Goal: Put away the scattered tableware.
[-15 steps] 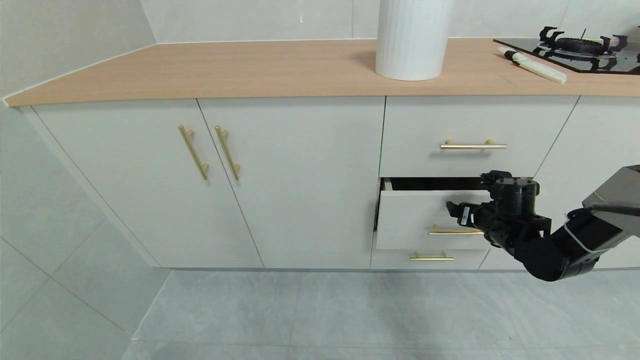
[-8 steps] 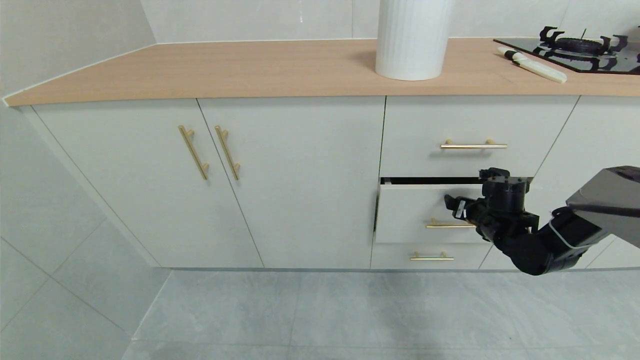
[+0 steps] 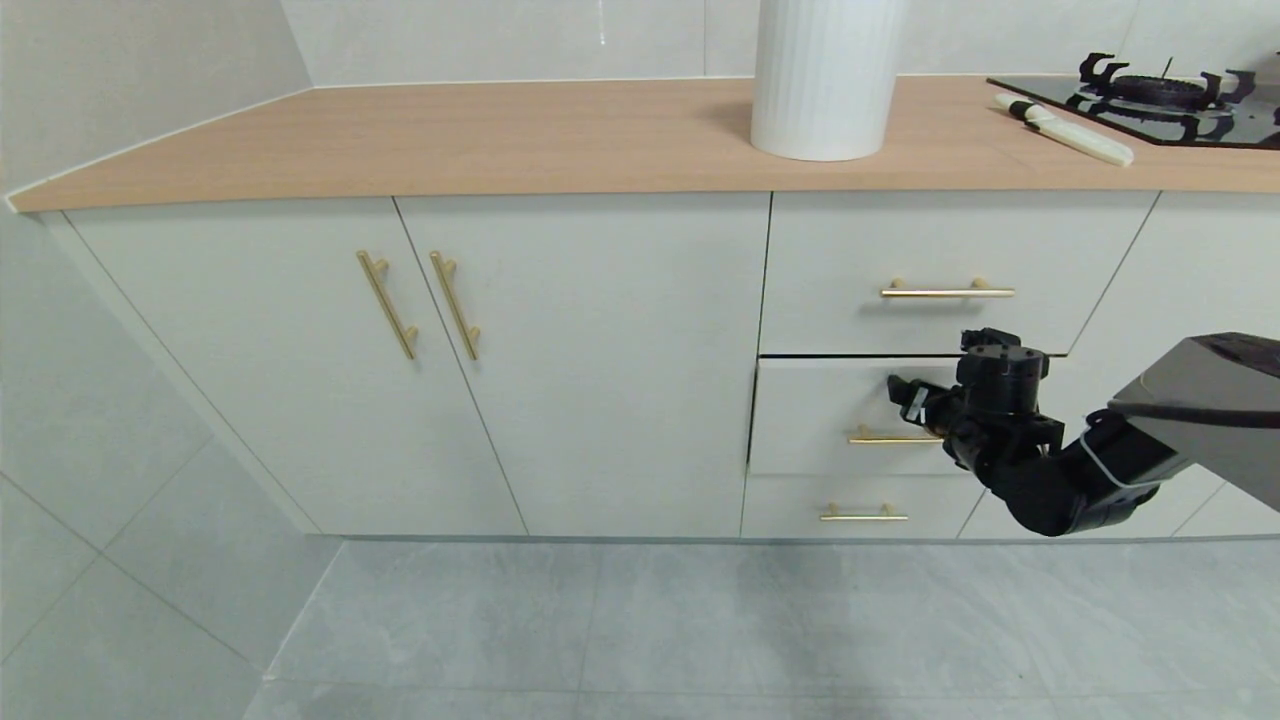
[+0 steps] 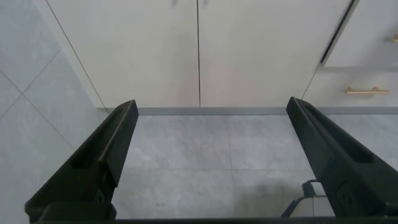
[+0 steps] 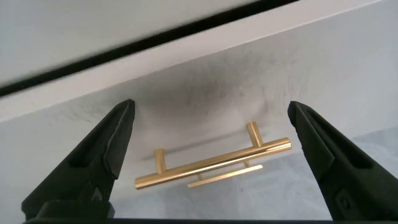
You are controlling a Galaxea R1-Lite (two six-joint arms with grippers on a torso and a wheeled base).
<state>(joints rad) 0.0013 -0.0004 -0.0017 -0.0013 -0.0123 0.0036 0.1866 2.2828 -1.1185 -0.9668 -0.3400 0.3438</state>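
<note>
My right gripper (image 3: 915, 410) is at the front of the middle drawer (image 3: 815, 415), under the counter's right part. It is open, and in the right wrist view its fingers (image 5: 109, 149) stand wide on either side of the gold handle (image 5: 214, 163) without closing on it. The drawer sits almost flush, with a thin dark gap along its top edge (image 5: 124, 53). A pale knife with a dark handle (image 3: 1065, 128) lies on the wooden countertop (image 3: 450, 140) at the right. The left gripper (image 4: 211, 106) hangs open over the grey floor (image 4: 205, 162), holding nothing.
A tall white ribbed container (image 3: 825, 75) stands on the counter above the drawers, and a black gas hob (image 3: 1160, 95) sits at the far right. Two cupboard doors with gold handles (image 3: 420, 305) fill the left. More drawers lie above (image 3: 945, 292) and below (image 3: 865, 515).
The middle drawer has slid in from clearly open to nearly shut. The right gripper has moved toward the cabinet with the drawer front.
</note>
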